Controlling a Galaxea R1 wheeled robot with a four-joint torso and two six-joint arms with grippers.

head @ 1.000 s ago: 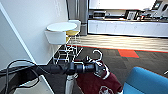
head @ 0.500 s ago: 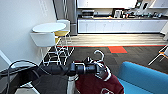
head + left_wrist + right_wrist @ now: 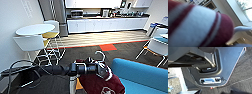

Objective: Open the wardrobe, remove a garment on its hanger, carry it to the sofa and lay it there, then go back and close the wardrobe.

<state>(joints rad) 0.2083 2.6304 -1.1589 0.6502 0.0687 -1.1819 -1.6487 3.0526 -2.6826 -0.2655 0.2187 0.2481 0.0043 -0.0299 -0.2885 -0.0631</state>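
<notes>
Jaws of left gripper (image 3: 101, 69) clamped at hanger (image 3: 100, 55) neck — garment (image 3: 101, 83) hangs straight below, long axis vertical. Sofa (image 3: 142, 75) lies just right, near; left arm nearer. Right gripper's jaws: cannot tell.

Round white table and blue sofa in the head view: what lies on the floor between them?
Between the round white table and the sofa, the head view shows dark carpet; the left arm crosses the near part, carrying the garment.
</notes>
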